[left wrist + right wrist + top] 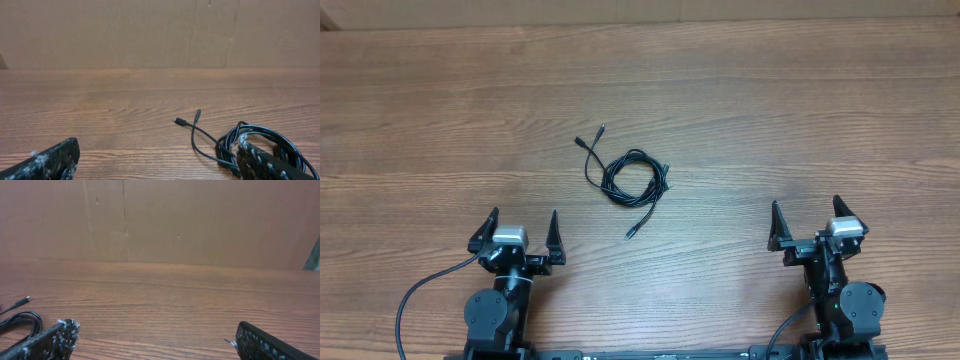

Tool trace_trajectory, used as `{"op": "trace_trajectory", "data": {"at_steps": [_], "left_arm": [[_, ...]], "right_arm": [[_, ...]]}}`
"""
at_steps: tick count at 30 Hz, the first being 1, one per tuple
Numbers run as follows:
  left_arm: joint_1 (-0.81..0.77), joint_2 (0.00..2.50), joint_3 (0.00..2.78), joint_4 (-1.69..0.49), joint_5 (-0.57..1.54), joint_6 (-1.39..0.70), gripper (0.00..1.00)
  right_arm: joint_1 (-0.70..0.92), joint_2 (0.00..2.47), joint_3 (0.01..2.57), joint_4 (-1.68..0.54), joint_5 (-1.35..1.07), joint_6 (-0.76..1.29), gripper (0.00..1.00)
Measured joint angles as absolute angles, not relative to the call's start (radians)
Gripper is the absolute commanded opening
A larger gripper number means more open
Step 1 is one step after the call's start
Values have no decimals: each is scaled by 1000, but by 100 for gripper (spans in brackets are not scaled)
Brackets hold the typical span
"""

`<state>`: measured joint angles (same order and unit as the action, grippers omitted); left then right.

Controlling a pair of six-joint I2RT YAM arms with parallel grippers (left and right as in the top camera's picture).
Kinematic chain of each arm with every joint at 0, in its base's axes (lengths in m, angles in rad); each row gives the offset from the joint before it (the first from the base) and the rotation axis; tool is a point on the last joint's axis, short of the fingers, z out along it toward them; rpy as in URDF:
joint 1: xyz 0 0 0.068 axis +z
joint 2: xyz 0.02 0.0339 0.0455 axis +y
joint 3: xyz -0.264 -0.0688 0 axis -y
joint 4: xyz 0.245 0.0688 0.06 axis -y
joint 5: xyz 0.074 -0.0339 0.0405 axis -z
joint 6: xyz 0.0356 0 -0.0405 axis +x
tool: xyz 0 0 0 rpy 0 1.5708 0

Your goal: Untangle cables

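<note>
Black cables (pixel 632 180) lie coiled on the wooden table (pixel 420 100), out ahead of both sets of fingers and in between them, touching neither. Left gripper (pixel 523 216) and right gripper (pixel 806 205) are both spread wide, holding nothing.

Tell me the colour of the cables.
The cables are black; the left wrist view shows it best.

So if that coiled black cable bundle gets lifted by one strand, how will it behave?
The cables are thin and loosely coiled, so probably floppy: loops would sag. Likely light, sliding if pushed. Free plug ends could trail and snag.
</note>
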<state>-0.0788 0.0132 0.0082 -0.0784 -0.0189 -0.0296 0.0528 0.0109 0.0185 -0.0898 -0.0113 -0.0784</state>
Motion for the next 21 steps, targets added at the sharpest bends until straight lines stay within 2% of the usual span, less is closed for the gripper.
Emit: {"op": "trace_trajectory", "data": {"at_steps": [21], "left_arm": [[-79, 13, 8, -78, -19, -30, 100]], "right_arm": [[53, 11, 19, -90, -11, -78, 100]]}}
